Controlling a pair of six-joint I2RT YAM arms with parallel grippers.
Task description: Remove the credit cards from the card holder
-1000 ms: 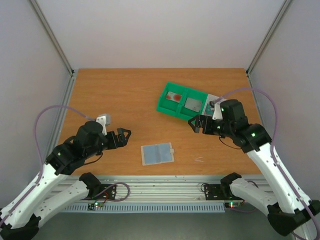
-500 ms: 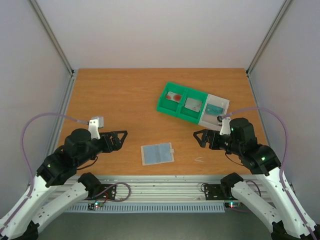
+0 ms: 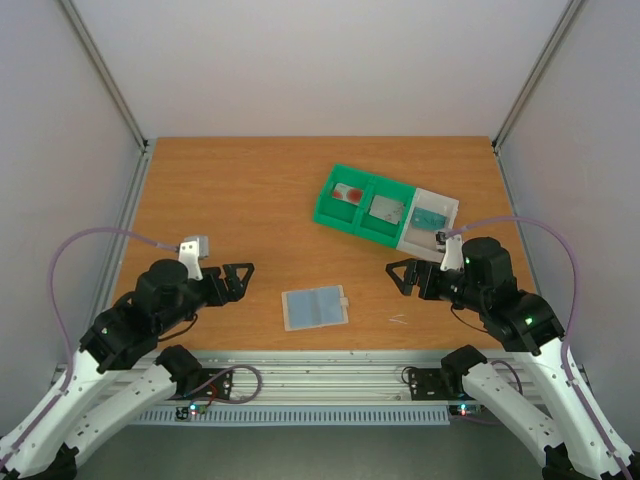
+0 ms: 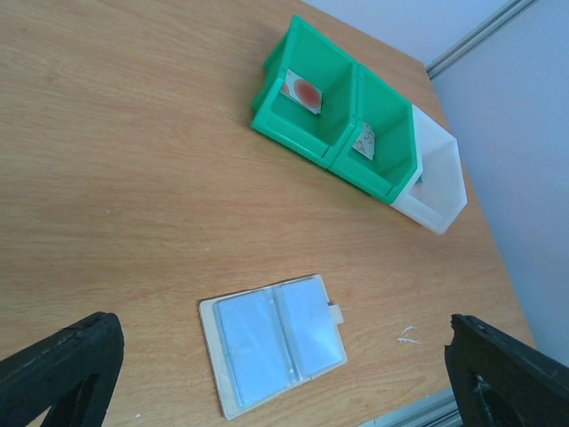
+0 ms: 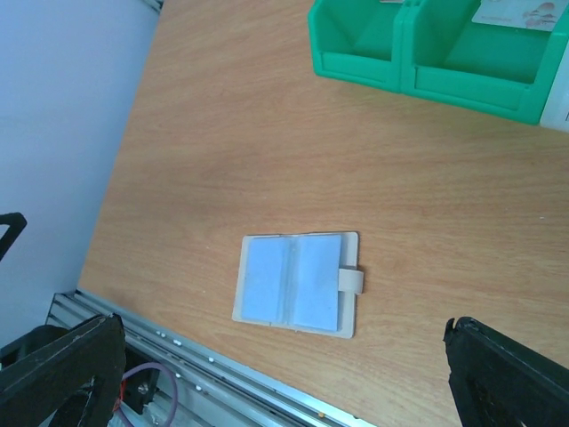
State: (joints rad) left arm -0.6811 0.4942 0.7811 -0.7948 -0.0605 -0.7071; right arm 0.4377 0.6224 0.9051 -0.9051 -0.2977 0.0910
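Note:
The card holder (image 3: 315, 308) lies open flat near the table's front edge, grey-blue inside up, its tab pointing right. Its pockets show only plain grey-blue in the left wrist view (image 4: 274, 342) and the right wrist view (image 5: 298, 283). A pale card with a red blot (image 3: 347, 192) and a grey card (image 3: 387, 208) lie in the green tray (image 3: 330, 212). A teal card (image 3: 430, 216) lies in the white tray (image 3: 447, 205). My left gripper (image 3: 240, 281) is open to the holder's left, my right gripper (image 3: 397, 278) open to its right. Both are empty and touch nothing.
The green tray and white tray stand side by side at the back right. A metal rail (image 3: 320, 362) runs along the near edge. Frame posts and white walls close in the table's sides. Small white flecks (image 3: 398, 320) mark the wood right of the holder.
The right arm has drawn back a little toward the near edge. The right gripper has left the green tray and still hangs above the table. Over the last half second hardly anything moved.

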